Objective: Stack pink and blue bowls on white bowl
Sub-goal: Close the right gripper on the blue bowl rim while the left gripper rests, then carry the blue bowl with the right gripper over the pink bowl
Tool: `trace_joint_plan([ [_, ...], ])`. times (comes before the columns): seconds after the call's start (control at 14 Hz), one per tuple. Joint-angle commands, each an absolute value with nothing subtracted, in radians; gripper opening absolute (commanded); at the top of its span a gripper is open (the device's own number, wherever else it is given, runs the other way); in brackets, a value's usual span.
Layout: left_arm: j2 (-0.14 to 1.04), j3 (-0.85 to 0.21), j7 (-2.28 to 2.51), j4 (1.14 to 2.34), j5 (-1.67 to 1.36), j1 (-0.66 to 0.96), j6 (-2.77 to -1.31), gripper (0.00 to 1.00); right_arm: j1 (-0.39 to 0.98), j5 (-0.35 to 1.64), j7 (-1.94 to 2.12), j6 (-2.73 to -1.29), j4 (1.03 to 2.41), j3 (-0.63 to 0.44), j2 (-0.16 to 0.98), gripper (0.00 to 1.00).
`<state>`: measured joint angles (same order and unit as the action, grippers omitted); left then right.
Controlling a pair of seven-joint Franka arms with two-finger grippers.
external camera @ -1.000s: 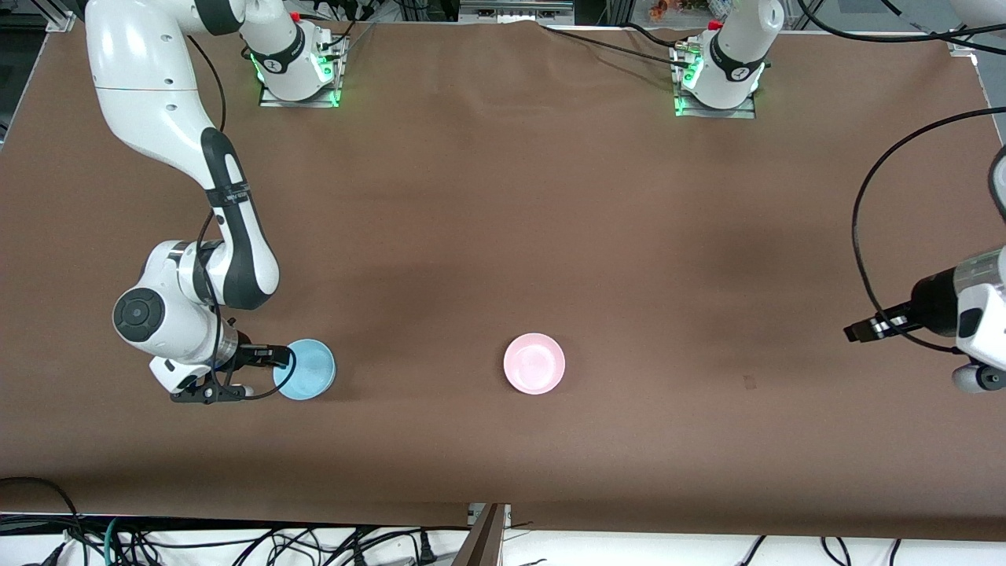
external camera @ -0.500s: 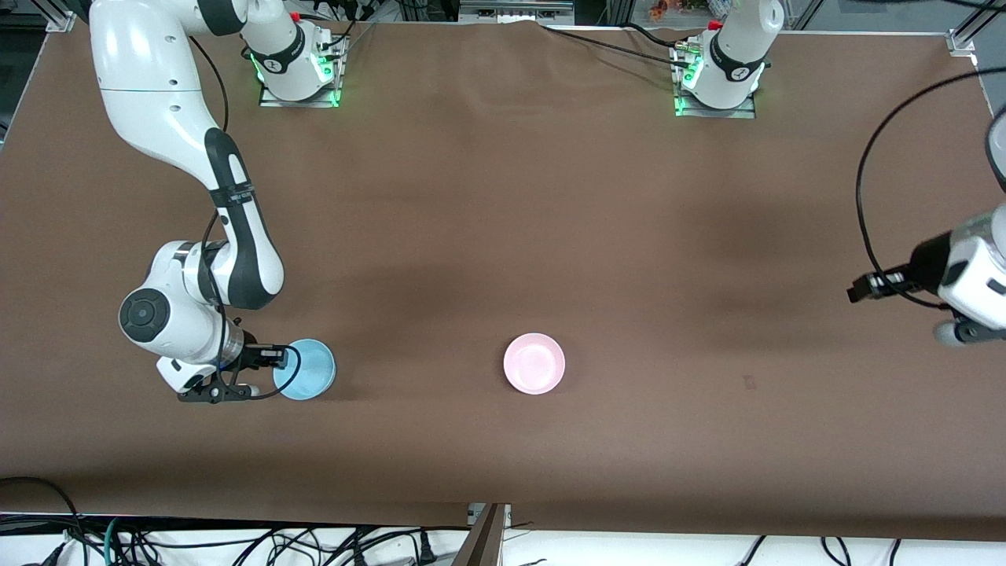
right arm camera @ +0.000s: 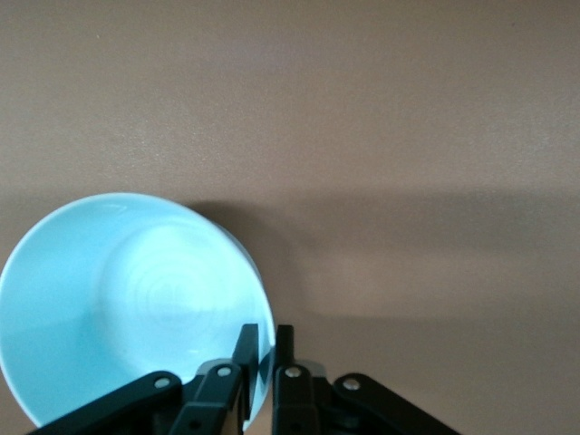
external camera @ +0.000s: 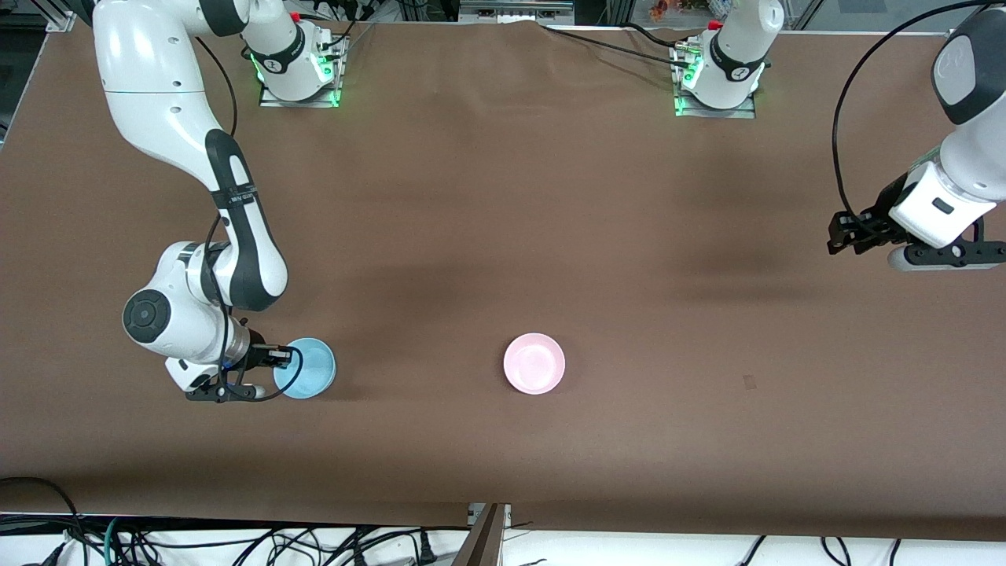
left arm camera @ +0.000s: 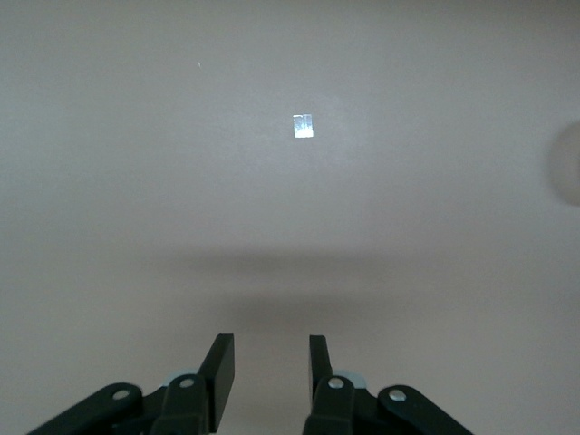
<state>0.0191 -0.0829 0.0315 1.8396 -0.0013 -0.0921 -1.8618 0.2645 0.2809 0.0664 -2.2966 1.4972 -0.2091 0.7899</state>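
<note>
The light blue bowl (external camera: 308, 369) is near the right arm's end of the table. My right gripper (external camera: 285, 358) is shut on its rim. In the right wrist view the fingers pinch the blue bowl's (right arm camera: 127, 299) edge, with my right gripper (right arm camera: 265, 342) at the rim. The pale pink bowl (external camera: 534, 363) sits at the table's middle, beside the blue one. My left gripper (external camera: 838, 236) is open and empty over bare cloth at the left arm's end; it also shows in the left wrist view (left arm camera: 270, 349). No separate white bowl shows.
Brown cloth (external camera: 503, 196) covers the table. A small shiny mark (external camera: 748, 383) lies on the cloth between the pink bowl and the left arm's end, and it shows in the left wrist view (left arm camera: 304, 126). Cables hang below the front edge.
My left arm has moved level toward its base, away from the front camera. My right gripper stays on the blue bowl's rim. Both bowls stay where they were.
</note>
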Motion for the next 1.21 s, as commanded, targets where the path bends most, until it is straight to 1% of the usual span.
trace_joint_plan([
  [0.0, -0.009, -0.086, -0.002, 1.861, 0.018, -0.095, -1.864, 0.41, 0.264, 0.304, 0.094, -2.260, 1.462, -0.199, 0.784, 0.05],
  [0.14, -0.020, -0.087, -0.005, 1.862, 0.018, -0.095, -1.864, 0.42, 0.270, 0.308, 0.081, -2.232, 1.427, -0.164, 0.779, 0.00],
  [0.29, -0.021, -0.089, -0.005, 1.862, 0.018, -0.097, -1.862, 0.48, 0.282, 0.311, 0.019, -2.185, 1.395, -0.143, 0.772, 0.00],
  [0.43, -0.023, -0.092, -0.014, 1.856, 0.017, -0.095, -1.850, 0.64, 0.305, 0.310, -0.104, -2.131, 1.350, -0.106, 0.762, 0.00],
  [0.57, -0.020, -0.092, -0.017, 1.842, 0.017, -0.089, -1.848, 0.86, 0.337, 0.308, -0.254, -2.079, 1.283, -0.057, 0.762, 0.00],
  [0.71, -0.015, -0.092, -0.002, 1.819, 0.003, -0.089, -1.847, 0.97, 0.380, 0.307, -0.392, -2.091, 1.259, -0.005, 0.765, 0.00],
  [0.86, -0.009, -0.092, -0.002, 1.780, 0.000, -0.087, -1.801, 1.00, 0.463, 0.302, -0.553, -2.114, 1.233, 0.000, 0.772, 0.00],
  [1.0, -0.009, -0.092, -0.002, 1.761, 0.000, -0.087, -1.763, 1.00, 0.534, 0.299, -0.679, -2.196, 1.220, -0.002, 0.791, 0.00],
  [1.14, -0.005, -0.092, 0.003, 1.763, 0.000, -0.087, -1.758, 1.00, 0.580, 0.299, -0.748, -2.278, 1.197, 0.000, 0.825, 0.00],
])
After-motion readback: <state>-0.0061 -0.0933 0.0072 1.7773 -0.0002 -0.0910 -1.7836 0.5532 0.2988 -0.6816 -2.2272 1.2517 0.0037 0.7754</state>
